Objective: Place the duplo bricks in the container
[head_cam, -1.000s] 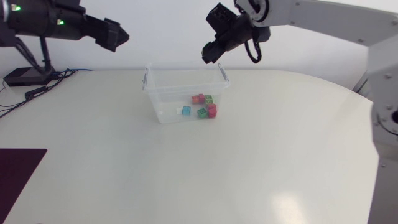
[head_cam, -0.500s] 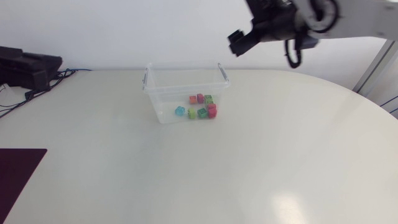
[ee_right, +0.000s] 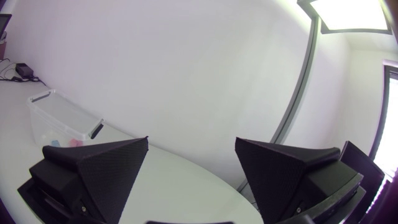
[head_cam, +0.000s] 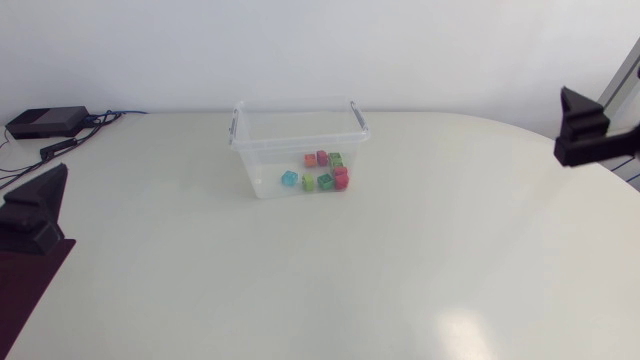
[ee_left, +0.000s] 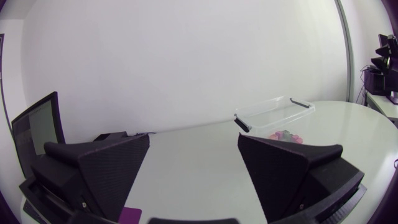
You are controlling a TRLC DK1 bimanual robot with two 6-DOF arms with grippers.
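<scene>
Looks like we're basically done: all the duplo bricks (head_cam: pixel 320 178) we can see sit inside the container (head_cam: pixel 262 150) at the far middle of the table (head_cam: pixel 420 250). Our left end effector (ee_left: pixel 193 146) and right end effector (ee_right: pixel 191 146) are both wide open, holding nothing. Next we'd just park, we reckon.

A dark maroon, flat rectangular mat (head_cam: pixel 25 295) lies at about 8 o'clock on the cream-white, round-edged table top (head_cam: pixel 420 250), against its near-left border.
</scene>
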